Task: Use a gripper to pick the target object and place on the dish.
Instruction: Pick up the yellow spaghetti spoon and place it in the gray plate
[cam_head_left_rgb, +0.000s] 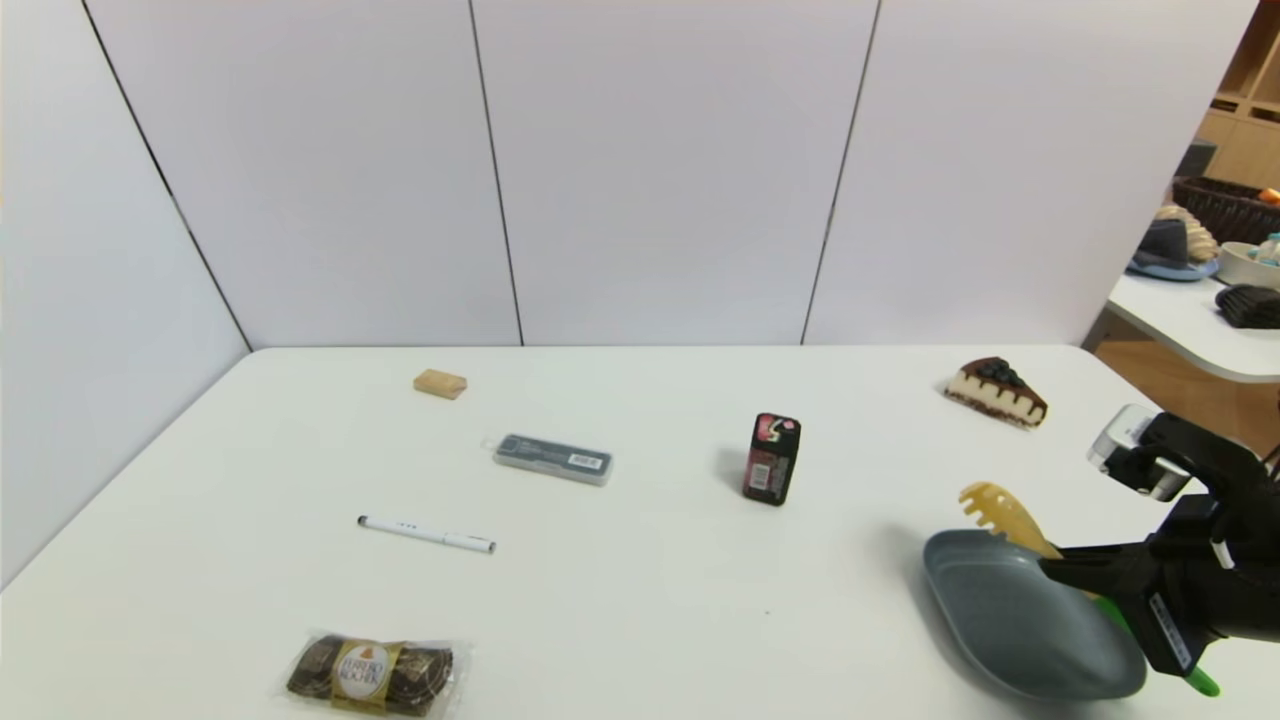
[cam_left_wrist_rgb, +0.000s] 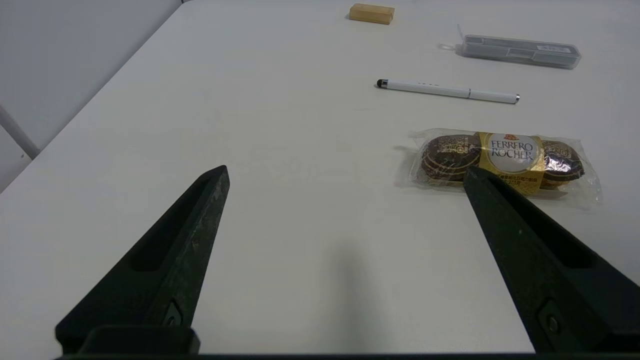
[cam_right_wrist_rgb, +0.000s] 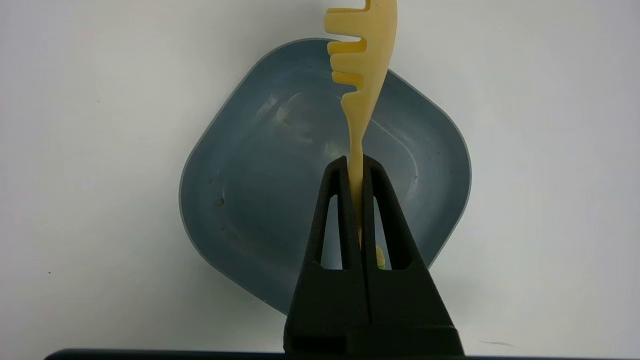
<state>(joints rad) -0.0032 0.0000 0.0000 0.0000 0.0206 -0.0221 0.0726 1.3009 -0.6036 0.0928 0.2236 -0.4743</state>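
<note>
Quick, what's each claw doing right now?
Left claw: open, empty.
Right claw: shut on the spaghetti server, over the dish.

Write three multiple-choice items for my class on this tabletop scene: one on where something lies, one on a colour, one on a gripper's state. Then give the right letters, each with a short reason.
1. Where is the slice of cake?
A. far right part of the table
B. beside the chocolates
C. on the dish

2. What colour is the head of the spaghetti server?
A. red
B. pale yellow
C. black

3. What is the right gripper doing?
A. hanging open above the pen
B. shut on the dish rim
C. shut on the spaghetti server, over the dish

Answers:
1 A: in the head view the cake sits near the table's far right corner, apart from the chocolates.
2 B: the toothed head shows pale yellow in the right wrist view.
3 C: both fingers pinch the server's neck, with the grey-blue dish below.
</note>
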